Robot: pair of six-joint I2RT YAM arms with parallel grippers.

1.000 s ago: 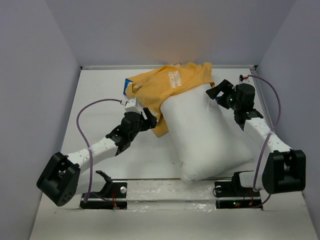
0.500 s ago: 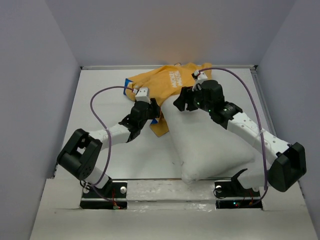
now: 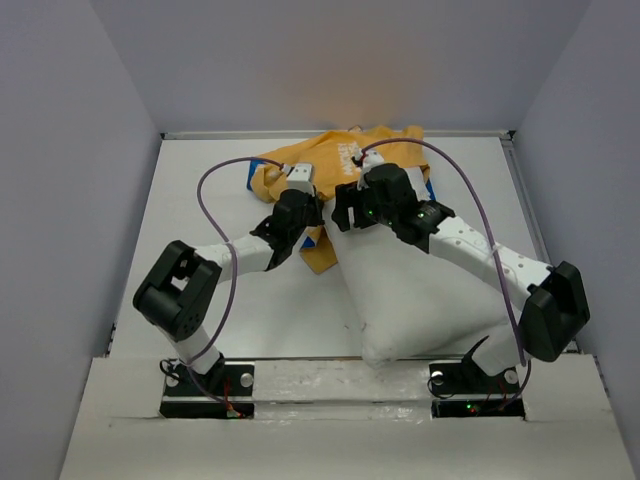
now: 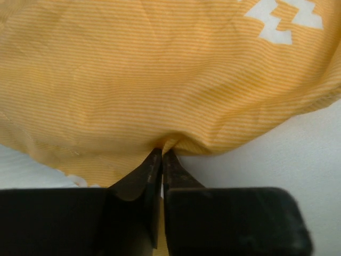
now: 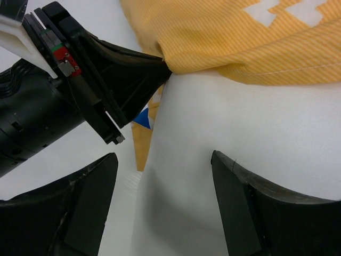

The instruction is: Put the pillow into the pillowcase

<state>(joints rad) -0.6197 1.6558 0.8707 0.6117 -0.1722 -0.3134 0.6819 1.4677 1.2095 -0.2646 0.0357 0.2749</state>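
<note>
With my left fingers (image 4: 143,184) pinching the pillowcase (image 4: 160,80) edge, I'd lift it while my open, empty right fingers (image 5: 80,197) nudge the pillow (image 5: 240,117) in.

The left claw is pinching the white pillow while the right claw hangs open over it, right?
Not quite. The left gripper is pinching the yellow pillowcase, not the pillow; the left wrist view shows the cloth bunched between its fingertips. The right gripper does hang open over the pillow.
</note>
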